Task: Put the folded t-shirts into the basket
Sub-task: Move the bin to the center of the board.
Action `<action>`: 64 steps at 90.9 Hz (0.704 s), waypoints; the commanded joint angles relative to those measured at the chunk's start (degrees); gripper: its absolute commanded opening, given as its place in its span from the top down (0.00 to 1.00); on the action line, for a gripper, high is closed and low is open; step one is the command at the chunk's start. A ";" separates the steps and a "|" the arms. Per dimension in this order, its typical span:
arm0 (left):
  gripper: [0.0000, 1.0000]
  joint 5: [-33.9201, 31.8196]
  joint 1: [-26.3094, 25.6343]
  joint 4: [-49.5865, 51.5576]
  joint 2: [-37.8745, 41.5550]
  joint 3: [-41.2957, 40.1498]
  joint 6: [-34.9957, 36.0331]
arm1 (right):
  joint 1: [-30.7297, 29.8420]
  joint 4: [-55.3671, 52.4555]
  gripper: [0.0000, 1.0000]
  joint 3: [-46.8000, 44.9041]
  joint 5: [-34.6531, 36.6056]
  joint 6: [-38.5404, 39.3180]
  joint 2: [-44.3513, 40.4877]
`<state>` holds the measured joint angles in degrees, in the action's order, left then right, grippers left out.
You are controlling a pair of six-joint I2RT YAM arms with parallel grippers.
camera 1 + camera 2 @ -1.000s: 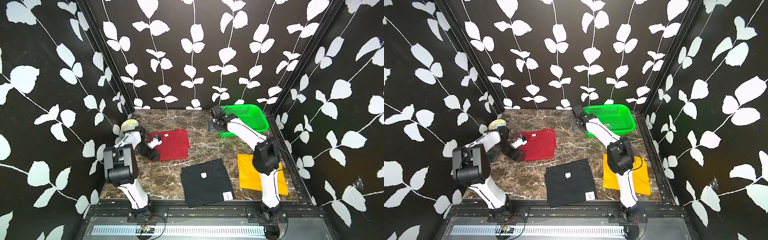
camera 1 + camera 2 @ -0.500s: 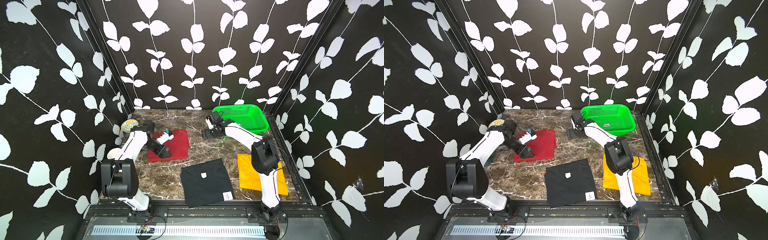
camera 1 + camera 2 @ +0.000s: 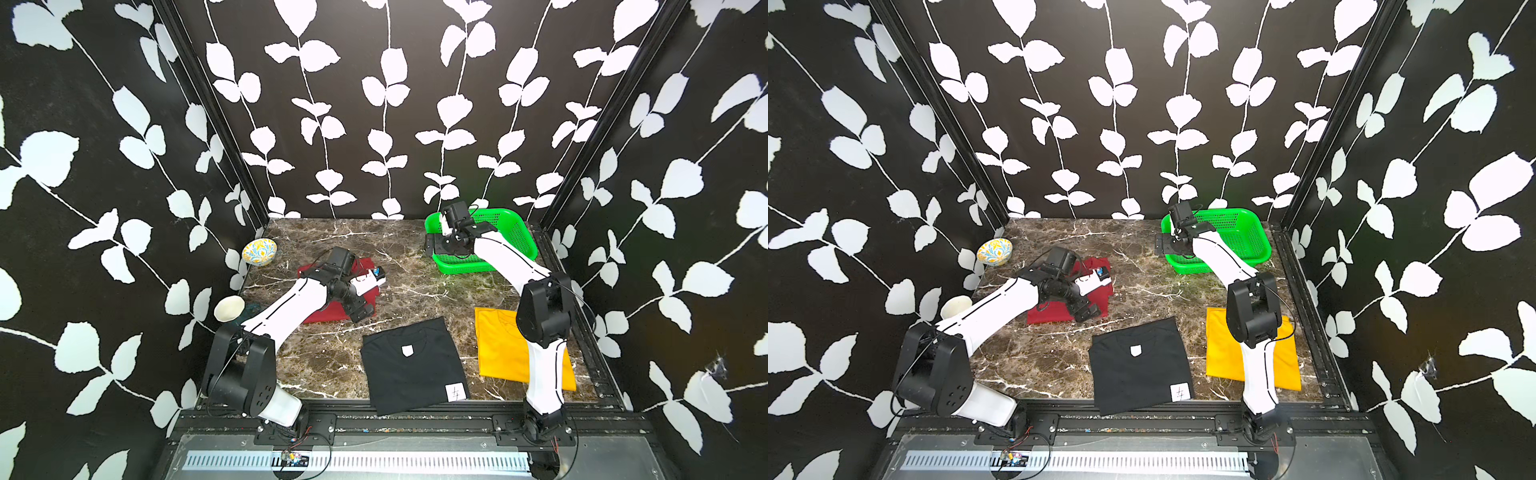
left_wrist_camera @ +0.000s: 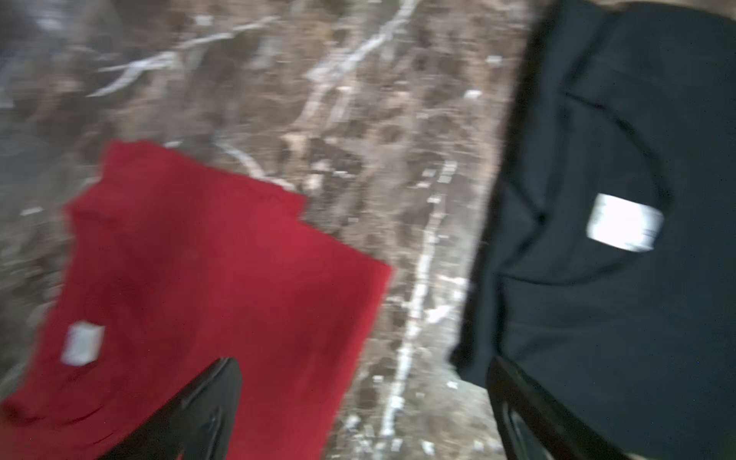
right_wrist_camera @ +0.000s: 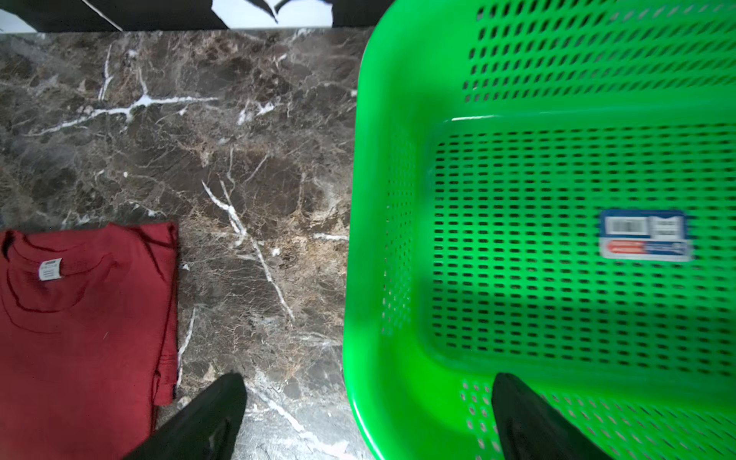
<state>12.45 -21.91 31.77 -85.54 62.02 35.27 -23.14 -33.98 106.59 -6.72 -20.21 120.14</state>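
Basket [image 3: 515, 235] first: it sits in the far corner on my right side, and in the right wrist view its mesh floor holds nothing but a small sticker. So none of the job is done, and all three shirts remain to be moved.

The yellow shirt [image 3: 498, 349] lies flat on the table [image 3: 399, 257] on the basket's side, between the basket and the base of my right arm, which crosses over part of it. The black shirt [image 3: 411, 365] lies just beside the yellow one, further from the basket, at the front edge. The red shirt [image 3: 324, 319] is well apart from the basket, across a stretch of bare marble toward my left side.

My right hand [image 5: 368, 378] hangs over the basket's near rim with its jaws spread wide, one finger above the table outside the wall and one above the inside. It grips nothing.

My left hand [image 4: 362, 370] is above the red shirt's corner nearest the black one, also spread wide and empty. That view is blurred, but neither finger touches the cloth.

I judge the red shirt to be the first pick.

Far from the basket, by the left wall, stand a patterned bowl [image 3: 259, 252] and a pale cup [image 3: 228, 308].
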 commanded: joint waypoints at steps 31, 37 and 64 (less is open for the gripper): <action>0.08 18.58 9.05 1.32 5.67 2.28 -16.25 | -7.05 0.57 0.03 -9.74 -22.60 6.31 -6.59; 0.02 23.43 8.45 4.75 3.96 3.72 -13.79 | -7.86 0.37 0.04 -11.58 -22.67 6.24 -8.49; 0.01 8.24 -7.39 5.82 0.55 -2.75 -1.49 | -8.43 -1.79 0.03 -19.78 -11.40 -1.90 -26.01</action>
<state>24.40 -25.71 34.46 -82.24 60.62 29.12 -31.55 -34.37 88.18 -23.27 -17.45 101.14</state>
